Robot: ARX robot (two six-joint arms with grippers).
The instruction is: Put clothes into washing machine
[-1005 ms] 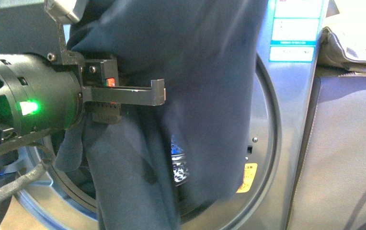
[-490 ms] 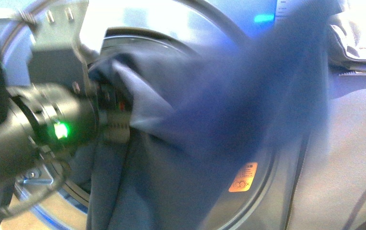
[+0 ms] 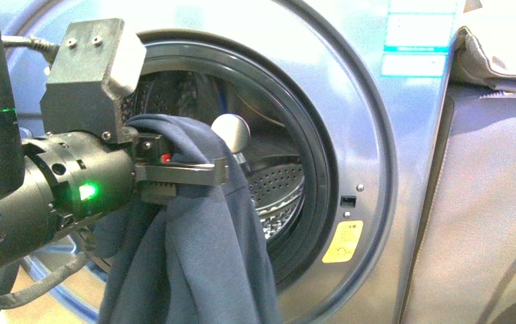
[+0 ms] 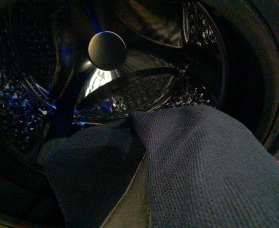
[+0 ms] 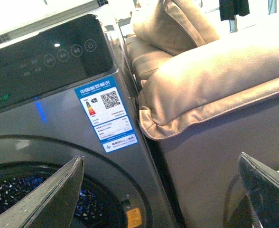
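Navy clothes (image 3: 201, 256) clamped in left hand (image 3: 218, 174), at open porthole rim of washing machine (image 3: 370, 169)

Clothes (image 3: 201, 270): matt, finely ribbed cloth in my left tool (image 3: 221, 172) of matt black plastic; beyond it, washing machine (image 3: 377, 169): smooth grey panel, glossy perforated steel drum (image 4: 144, 88).

Home-like room — front-loading washing machine (image 3: 377, 169), energy label (image 5: 106, 114), beige cushioned sofa (image 5: 215, 80) just beside it

Black cylindrical left arm (image 3: 46, 202); green light (image 3: 88, 192); grey screwed housing (image 3: 93, 67); dark flat fingers (image 3: 184, 174).
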